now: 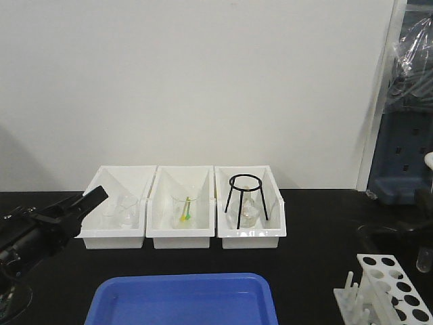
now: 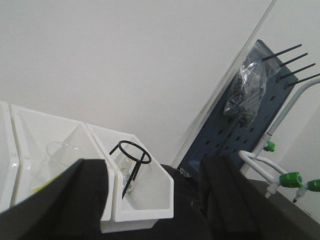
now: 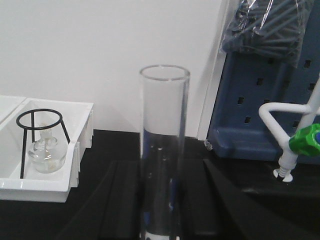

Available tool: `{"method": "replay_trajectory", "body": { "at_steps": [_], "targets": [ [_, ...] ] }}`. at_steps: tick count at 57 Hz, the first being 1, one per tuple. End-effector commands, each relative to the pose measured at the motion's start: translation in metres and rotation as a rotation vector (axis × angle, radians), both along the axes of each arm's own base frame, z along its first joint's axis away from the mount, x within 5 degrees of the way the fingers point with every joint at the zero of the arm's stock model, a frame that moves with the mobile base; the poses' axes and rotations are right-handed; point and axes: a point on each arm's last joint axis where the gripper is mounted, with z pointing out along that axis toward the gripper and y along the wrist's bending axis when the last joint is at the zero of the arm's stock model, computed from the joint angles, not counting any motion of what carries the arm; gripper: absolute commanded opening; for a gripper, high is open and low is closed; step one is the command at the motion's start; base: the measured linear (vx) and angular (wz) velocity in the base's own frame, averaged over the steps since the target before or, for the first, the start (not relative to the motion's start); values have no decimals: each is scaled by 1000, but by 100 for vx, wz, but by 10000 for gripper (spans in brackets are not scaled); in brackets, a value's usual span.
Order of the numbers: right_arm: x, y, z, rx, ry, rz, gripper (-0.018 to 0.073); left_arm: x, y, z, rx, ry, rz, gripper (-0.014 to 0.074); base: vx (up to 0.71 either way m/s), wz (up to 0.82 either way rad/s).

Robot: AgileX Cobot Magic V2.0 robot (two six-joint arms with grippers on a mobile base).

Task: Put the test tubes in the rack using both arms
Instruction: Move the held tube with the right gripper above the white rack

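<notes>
I see right end effector (image 3: 165, 215) pinching a test tube (image 3: 164, 125) low on its body, upright, near the rack (image 1: 396, 284). Light, slick, brittle glass, so I'd clamp gently. Left end effector (image 2: 152, 190) spread, empty.

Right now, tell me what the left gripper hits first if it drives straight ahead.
Probably the tripod bin: in the wrist view its near corner sits between the fingers of the open left gripper. Depth is unclear.

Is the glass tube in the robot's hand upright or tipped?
Upright: the test tube stands vertical, open rim on top, between the fingers of the right gripper.
</notes>
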Motion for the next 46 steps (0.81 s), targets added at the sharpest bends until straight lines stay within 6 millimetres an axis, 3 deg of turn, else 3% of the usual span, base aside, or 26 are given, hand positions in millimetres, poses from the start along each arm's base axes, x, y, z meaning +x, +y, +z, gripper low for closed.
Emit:
{"method": "replay_trajectory", "body": {
  "at_steps": [1,11,21,46],
  "targets": [
    [-8,-2,6,6,-172,-21,-7,-2,2,28,-65,-128,-3,501,0,0],
    [-19,-1,-22,46,-266,-15,-7,-2,2,28,-65,-128,-3,501,0,0],
    [-6,9,-35,88,-262,99,-6,-3,2,28,-65,-128,-4,501,0,0],
    [19,9,-73,80,-181,102,-6,-3,2,28,-65,-128,-4,501,0,0]
  ]
}}
